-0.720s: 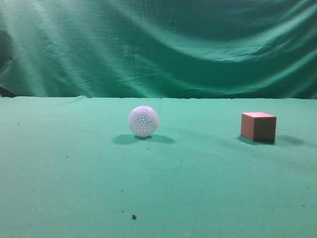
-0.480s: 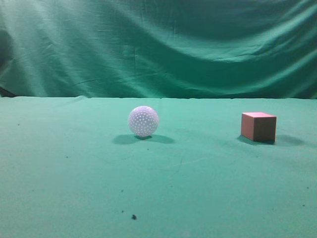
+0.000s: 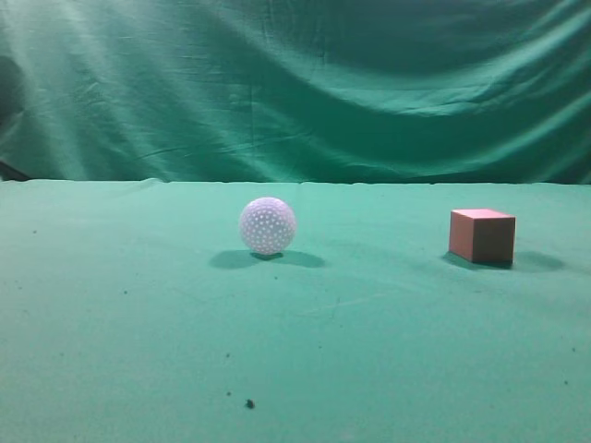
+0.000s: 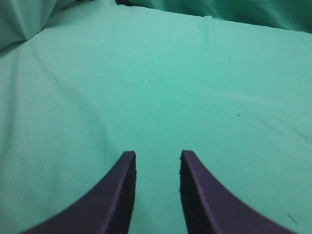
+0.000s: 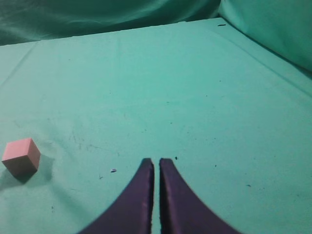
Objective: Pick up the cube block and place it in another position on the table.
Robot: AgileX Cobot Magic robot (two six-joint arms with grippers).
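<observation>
Exterior view: the cube block (image 3: 482,235) sits on the table (image 3: 138,314), right of centre, reddish-brown sides with a lighter pinkish top face, one vertical edge turned toward the camera. White dimpled ball (image 3: 268,225) rests left of it, well apart, both casting soft shadows on the green cloth. Draped green backdrop curtain (image 3: 295,83) hangs behind the table's far edge. A dark speck (image 3: 249,403) lies on the cloth near the front edge. Neither arm shows in this view.

Left wrist view: left gripper (image 4: 157,157) hangs above bare cloth, its two dark fingers standing apart with a clear gap of green between the tips; nothing held. Finger bases are cut off by the lower frame edge. A fold of curtain shows at the upper left corner.

Right wrist view: right gripper (image 5: 156,162) has its fingers brought together, only a thin slit between them, nothing in between. The cube block (image 5: 21,156) lies on the cloth off to the left of the fingers, well apart from them, partly in its own shadow. Small dark flecks on the cloth are too small to identify.
</observation>
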